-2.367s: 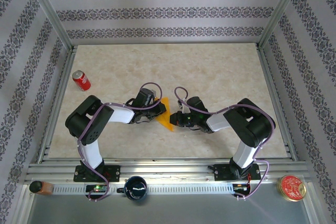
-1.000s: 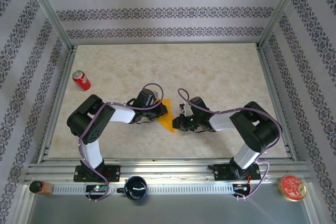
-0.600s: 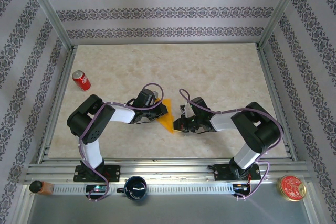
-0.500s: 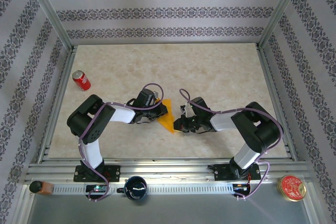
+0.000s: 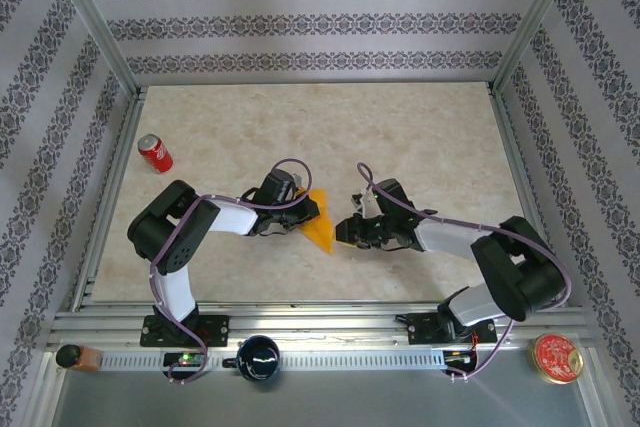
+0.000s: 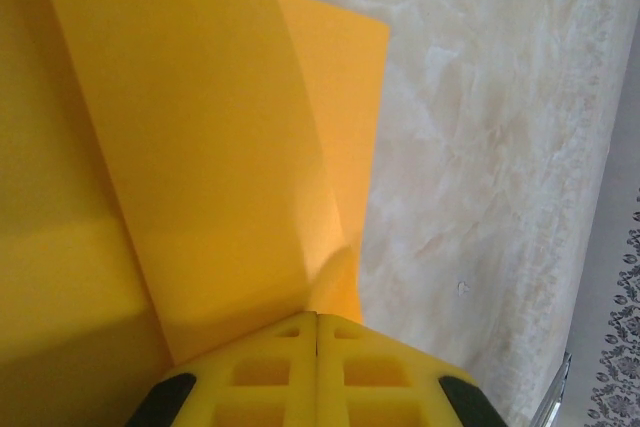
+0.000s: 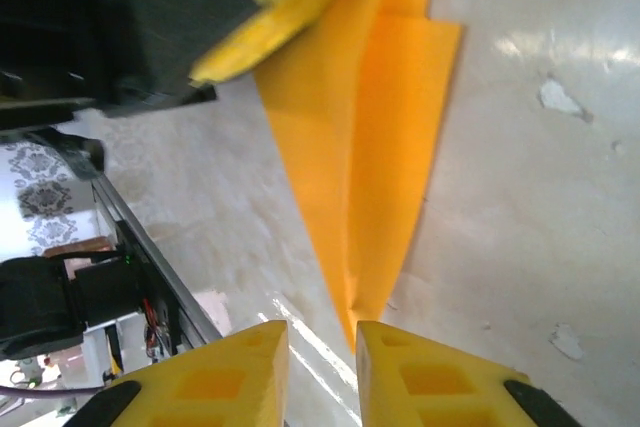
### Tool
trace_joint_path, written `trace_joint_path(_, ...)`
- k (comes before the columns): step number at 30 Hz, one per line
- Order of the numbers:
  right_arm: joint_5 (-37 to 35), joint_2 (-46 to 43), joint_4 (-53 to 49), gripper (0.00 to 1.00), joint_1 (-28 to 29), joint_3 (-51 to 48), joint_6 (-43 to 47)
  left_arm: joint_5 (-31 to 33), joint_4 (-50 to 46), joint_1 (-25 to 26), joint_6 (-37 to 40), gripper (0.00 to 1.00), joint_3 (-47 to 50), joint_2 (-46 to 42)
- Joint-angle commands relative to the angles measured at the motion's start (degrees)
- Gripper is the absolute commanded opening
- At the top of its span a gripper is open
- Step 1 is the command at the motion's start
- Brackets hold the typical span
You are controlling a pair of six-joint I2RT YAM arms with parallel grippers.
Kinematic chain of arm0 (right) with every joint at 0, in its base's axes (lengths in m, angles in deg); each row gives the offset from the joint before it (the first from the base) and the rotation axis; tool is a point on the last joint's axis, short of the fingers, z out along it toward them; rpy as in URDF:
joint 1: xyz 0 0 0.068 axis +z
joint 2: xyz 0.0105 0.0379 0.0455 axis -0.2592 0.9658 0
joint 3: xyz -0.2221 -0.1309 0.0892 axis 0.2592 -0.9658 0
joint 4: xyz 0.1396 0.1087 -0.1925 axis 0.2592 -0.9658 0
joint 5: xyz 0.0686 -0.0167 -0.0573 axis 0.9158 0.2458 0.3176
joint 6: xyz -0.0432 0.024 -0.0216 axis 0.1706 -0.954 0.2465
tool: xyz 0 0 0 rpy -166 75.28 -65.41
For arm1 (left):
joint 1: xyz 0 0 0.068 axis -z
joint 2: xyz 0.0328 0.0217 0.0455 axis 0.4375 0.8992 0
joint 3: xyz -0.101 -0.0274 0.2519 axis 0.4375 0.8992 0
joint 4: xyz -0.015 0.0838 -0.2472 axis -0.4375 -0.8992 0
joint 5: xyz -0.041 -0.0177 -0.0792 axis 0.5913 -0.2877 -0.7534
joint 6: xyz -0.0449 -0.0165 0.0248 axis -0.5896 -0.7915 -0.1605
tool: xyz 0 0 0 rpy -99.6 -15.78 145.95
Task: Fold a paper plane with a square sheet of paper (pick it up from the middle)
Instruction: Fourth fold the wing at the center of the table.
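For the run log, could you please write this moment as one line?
left gripper: shut on folded paper | right gripper: open, at its pointed tip | can: far left

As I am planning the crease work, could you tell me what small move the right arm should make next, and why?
Probably let the right gripper close its jaws, then go back to the paper. The pointed tip of the paper plane lies just at their narrow gap, so once shut they could press the crease there. The left gripper is shut on the paper and can hold it.
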Motion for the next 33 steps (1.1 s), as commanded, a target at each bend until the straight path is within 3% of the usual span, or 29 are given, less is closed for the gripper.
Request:
trace_joint_path(1, -0.4, 1.5, -1.5, 0.19, -0.2, 3.8, 1.5, 2.7, -2.9, 0.1, 0.4, 0.04, 0.7, 1.8)
trace_joint_path(5, 1.5, 6.6, -1.1, 0.08, 2.7, 9.4, 1.0, 2.5, -3.0, 0.1, 0.6, 0.04, 0.8, 1.8)
trace_joint_path(11, 0.1, 12.0, 0.5, 0.02, 4.0, 11.8, -0.5, 2.4, -2.3, 0.2, 0.3, 0.04, 1.2, 2.0)
trace_joint_path(33, 2.7, 18.1, 4.4, 0.01, 4.0, 8.7, -1.8, 2.5, -2.0, 0.1, -0.1, 0.04, 1.5, 1.8)
